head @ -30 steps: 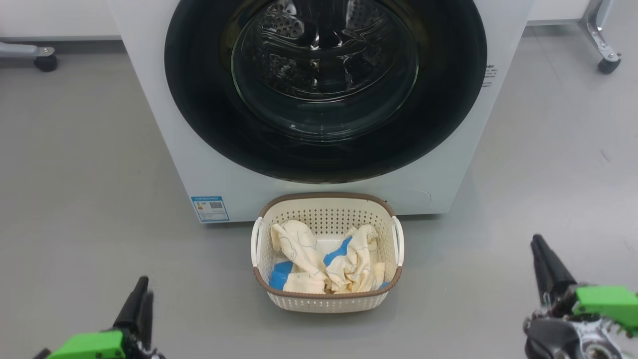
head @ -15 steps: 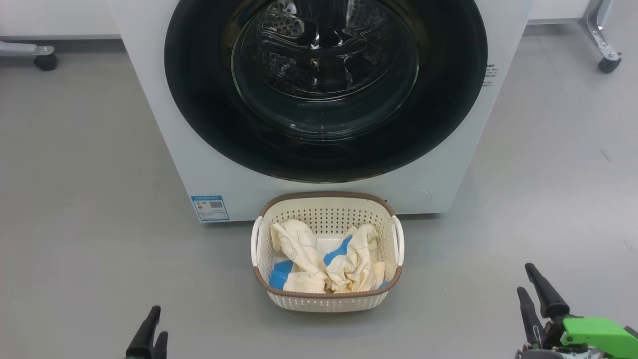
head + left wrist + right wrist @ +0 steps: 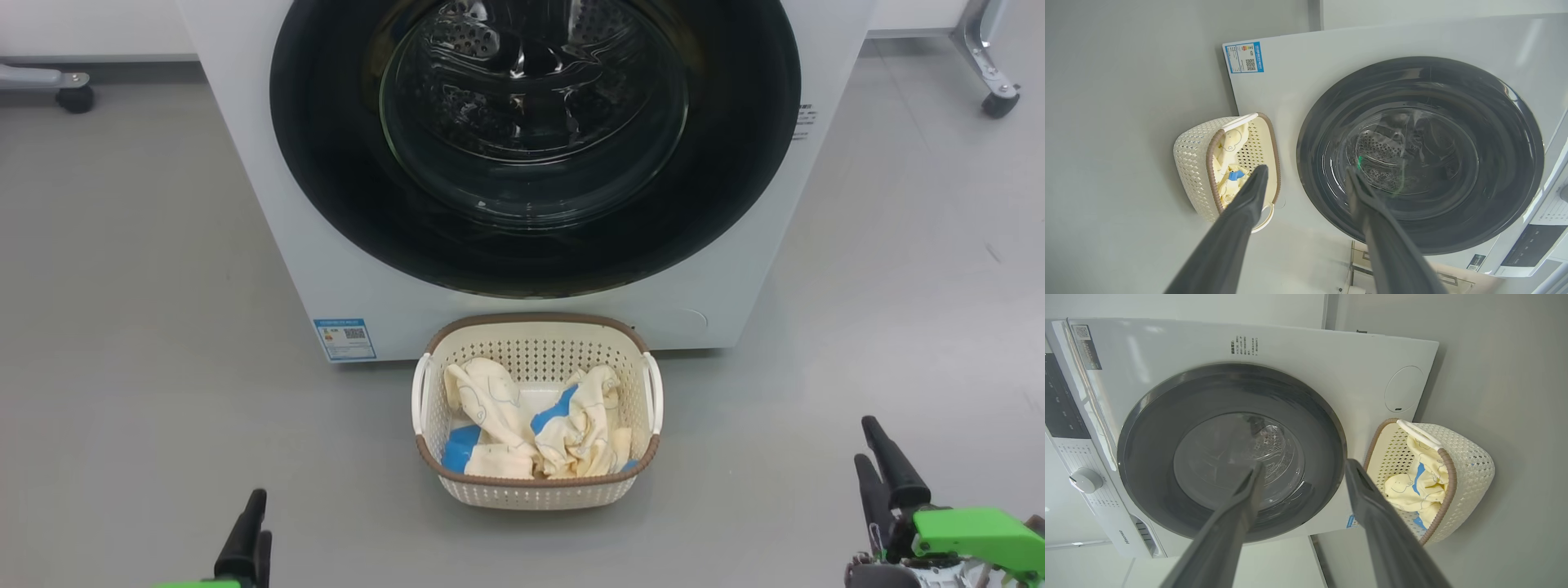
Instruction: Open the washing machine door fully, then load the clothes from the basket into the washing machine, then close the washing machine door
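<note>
— Both claws sit lower in the head view than a second ago, and their fingers have spread. The left claw [image 3: 1306, 169] is wide open with nothing in it, and the right claw [image 3: 1304, 463] is the same.

— Why open, with nothing to grab yet?

— Getting ready, I'd say. The door [image 3: 735, 163] is shut flat against the washing machine [image 3: 269, 245], so opening it comes first, and spread fingers can catch its edge (I can't make out a handle or recess on the black rim from here).

— And the clothes [image 3: 571, 433]?

— All in the basket [image 3: 531, 320], a crumpled cream heap with blue patches. The basket stands on the floor [image 3: 122, 286] hard against the machine's front, right under the door.

— Handy, or in the way?

— Handy, mostly. Being so near the drum means a short lift for each garment, and the door's lower rim looks to sit above the basket's rim, so the swing should pass over it. Each claw hangs well apart from the basket, one on either side, which leaves either arm free to go for the door.
</note>
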`<state>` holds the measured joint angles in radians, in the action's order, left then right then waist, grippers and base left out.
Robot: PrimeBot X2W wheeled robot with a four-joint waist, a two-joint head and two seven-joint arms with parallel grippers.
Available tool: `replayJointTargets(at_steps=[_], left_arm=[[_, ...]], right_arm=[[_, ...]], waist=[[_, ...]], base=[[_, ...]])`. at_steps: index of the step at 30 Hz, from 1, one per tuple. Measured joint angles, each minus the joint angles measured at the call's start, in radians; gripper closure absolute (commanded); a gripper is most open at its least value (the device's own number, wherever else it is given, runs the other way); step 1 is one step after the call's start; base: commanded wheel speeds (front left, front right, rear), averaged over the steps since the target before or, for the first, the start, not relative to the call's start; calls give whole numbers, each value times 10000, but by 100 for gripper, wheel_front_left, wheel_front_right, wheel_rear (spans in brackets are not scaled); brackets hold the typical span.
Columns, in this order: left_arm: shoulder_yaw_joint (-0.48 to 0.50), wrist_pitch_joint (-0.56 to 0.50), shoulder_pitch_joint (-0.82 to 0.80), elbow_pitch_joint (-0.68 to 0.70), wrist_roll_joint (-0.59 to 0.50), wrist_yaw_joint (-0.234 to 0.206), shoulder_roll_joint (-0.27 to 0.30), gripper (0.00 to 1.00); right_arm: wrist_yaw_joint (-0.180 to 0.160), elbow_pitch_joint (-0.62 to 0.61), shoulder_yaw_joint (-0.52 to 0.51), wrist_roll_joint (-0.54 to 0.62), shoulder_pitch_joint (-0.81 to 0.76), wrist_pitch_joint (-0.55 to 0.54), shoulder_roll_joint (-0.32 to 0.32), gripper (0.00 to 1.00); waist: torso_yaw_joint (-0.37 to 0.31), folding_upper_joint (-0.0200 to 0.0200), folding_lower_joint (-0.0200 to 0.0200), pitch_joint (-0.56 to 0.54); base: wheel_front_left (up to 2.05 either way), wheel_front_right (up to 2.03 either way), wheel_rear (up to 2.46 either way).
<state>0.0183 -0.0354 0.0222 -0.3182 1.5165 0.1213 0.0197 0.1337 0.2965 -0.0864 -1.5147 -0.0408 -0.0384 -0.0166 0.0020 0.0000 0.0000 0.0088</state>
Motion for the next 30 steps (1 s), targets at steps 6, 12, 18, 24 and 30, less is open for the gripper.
replayJointTargets(at_steps=[6, 12, 18, 24, 30], left_arm=[[-75, 104, 1, 142, -568, 0, 6, 0], [-211, 307, 1, 324, -1256, 2, 10, 0], [-339, 485, 1, 479, -2029, 12, 12, 0], [-476, 650, 2, 658, -2838, 12, 19, 0], [-564, 805, 3, 851, -3530, 13, 25, 0]], right_arm=[[0, -215, 67, 777, 1, 132, -27, 0], [0, -512, 245, 1779, 1, 339, -134, 0], [0, -786, 437, 2729, 1, 487, -221, 0], [0, -1009, 579, 3762, 13, 658, -407, 0], [0, -1237, 767, 4865, 21, 836, -506, 0]], waist=[[15, 0, 0, 15], [21, 0, 0, 28], [8, 0, 0, 46], [7, 0, 0, 67], [16, 0, 0, 89]], base=[[0, 0, 0], [0, 0, 0], [0, 0, 0], [0, 0, 0], [0, 0, 0]])
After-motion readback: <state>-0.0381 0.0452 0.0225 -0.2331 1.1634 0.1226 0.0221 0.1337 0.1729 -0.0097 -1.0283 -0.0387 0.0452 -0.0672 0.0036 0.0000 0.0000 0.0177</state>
